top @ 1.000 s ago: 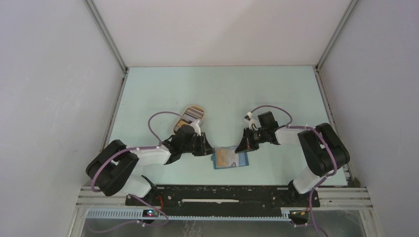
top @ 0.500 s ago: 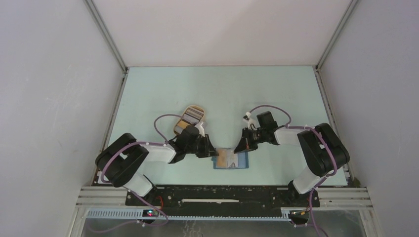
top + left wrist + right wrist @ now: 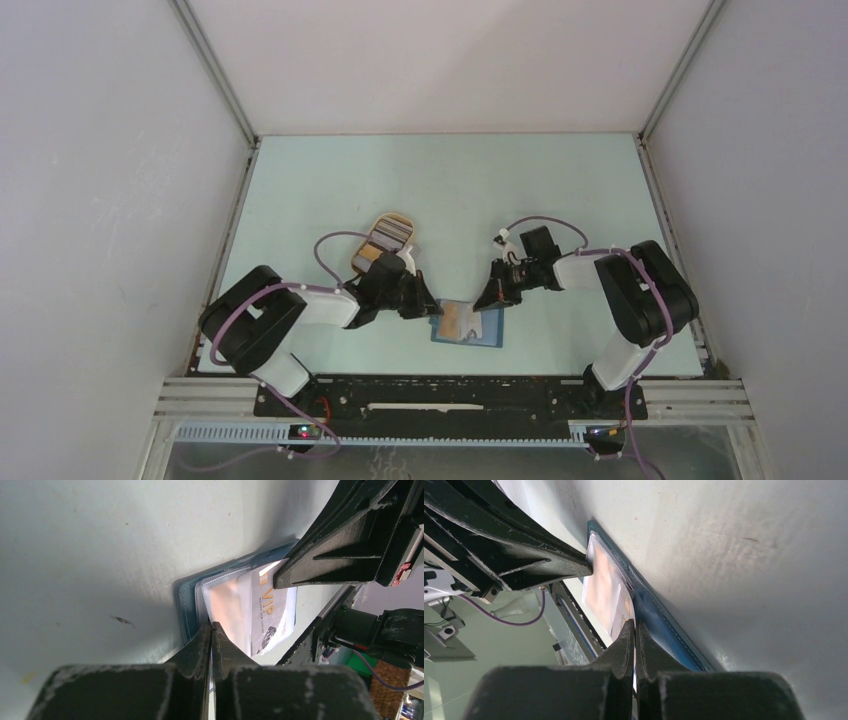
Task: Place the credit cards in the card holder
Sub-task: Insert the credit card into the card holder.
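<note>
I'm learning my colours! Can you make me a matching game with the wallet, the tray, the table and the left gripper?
Things:
1 wallet
2 tray
3 table
4 left gripper

Colours:
A tan
B black
C blue
D pale green

Pairs: 1-C, 2-A, 3-D, 4-B

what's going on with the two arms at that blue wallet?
Both arms are working on the card holder, which lies open on the table. The left gripper is shut, with its tips at the holder's left edge. The right gripper is shut at the right side. A VIP card shows in the clear sleeves. More credit cards lie in the tan tray. I can't tell whether either gripper pinches a card.
</note>
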`<move>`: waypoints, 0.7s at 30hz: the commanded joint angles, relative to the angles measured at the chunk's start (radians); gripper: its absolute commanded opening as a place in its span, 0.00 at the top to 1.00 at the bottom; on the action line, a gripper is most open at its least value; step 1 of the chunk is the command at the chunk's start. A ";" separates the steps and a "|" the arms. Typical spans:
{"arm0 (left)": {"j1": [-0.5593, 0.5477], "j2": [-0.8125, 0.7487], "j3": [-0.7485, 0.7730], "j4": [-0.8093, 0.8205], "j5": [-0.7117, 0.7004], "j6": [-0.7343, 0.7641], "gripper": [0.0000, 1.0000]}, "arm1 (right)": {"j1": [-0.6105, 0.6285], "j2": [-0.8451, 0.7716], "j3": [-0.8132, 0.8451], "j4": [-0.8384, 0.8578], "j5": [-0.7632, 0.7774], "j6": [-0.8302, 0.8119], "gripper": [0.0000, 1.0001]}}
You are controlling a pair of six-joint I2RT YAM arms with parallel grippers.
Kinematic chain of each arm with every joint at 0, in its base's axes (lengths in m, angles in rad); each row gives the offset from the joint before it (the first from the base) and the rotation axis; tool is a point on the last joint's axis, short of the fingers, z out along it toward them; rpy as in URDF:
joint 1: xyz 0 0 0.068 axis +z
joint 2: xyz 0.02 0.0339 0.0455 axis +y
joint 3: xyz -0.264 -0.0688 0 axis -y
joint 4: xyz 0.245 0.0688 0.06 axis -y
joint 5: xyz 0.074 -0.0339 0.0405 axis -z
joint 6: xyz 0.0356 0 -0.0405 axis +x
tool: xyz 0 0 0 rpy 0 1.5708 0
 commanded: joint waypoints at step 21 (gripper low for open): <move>-0.017 0.090 -0.058 0.138 0.049 -0.121 0.96 | 0.018 -0.007 -0.041 0.154 0.087 0.065 1.00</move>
